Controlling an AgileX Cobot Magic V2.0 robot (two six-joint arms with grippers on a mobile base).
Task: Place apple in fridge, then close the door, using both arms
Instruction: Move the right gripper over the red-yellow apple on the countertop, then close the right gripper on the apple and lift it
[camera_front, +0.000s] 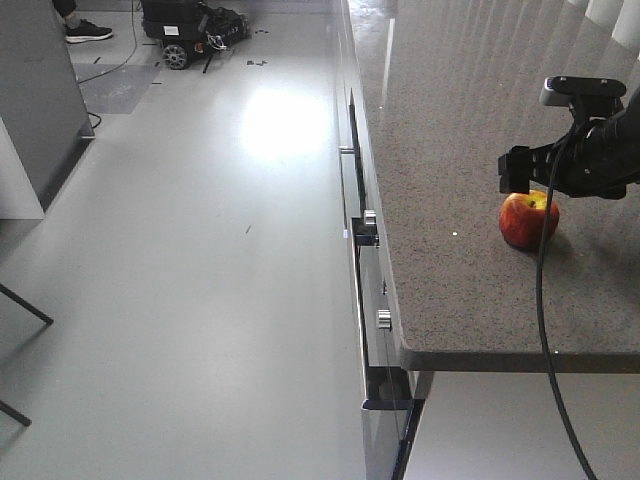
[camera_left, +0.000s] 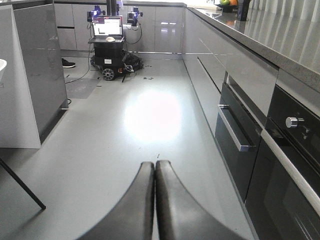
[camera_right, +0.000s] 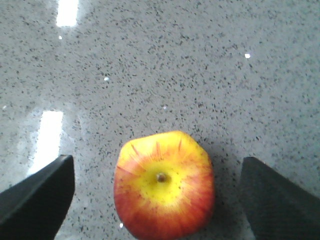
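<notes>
The apple (camera_front: 528, 220), red with a yellow patch round its stem, stands upright on the speckled grey counter (camera_front: 450, 150), near its front right part. My right gripper (camera_front: 530, 175) hovers just above it, open. In the right wrist view the apple (camera_right: 164, 185) sits between the two dark fingers (camera_right: 40, 195), with a gap on each side and no contact. My left gripper (camera_left: 155, 163) is shut on nothing, held at counter height over the glossy grey floor (camera_left: 125, 165). The fridge, its door open, is partly in view at the left.
Under the counter run grey drawer fronts, an oven (camera_left: 290, 180) with knobs (camera_front: 370, 217) and a bar handle (camera_left: 235, 135). The grey fridge (camera_left: 37, 75) stands at the left. A wheeled cart with a laptop (camera_left: 107, 45) is at the aisle's far end. Thin black legs (camera_front: 20, 305) cross the left edge.
</notes>
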